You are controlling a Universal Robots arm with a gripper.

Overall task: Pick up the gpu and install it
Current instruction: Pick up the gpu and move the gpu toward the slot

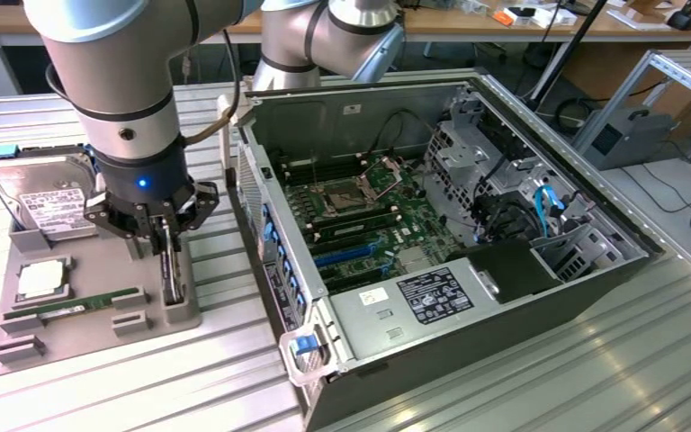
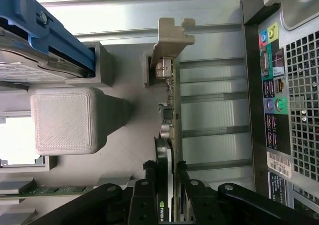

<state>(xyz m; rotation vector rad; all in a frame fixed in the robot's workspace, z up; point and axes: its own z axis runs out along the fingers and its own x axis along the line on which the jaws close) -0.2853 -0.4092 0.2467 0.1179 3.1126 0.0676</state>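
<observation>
One thin flat card, the gpu (image 2: pixel 168 113), standing on its long edge in a slot of the grey printed fixture (image 1: pixel 82 335) (layer lines plain on its blocky posts), metal bracket at the far end, round dark fan casing nearest the fingers. Black gripper (image 2: pixel 165 165) straddling the card from above, one finger (image 2: pixel 148 180) pressed to each face, pinching it while it sits in the slot. Beside it in the same fixture: a silver hard drive (image 1: pixel 43 193) with white label and blue bracket, a square processor (image 1: pixel 40 281), a green memory stick (image 1: pixel 76 304). Underneath, a ribbed aluminium table (image 1: pixel 502 387). On the exterior view's right, an open computer case (image 1: pixel 321 126), green motherboard (image 1: pixel 358 216) bare inside. Desks and cables behind
</observation>
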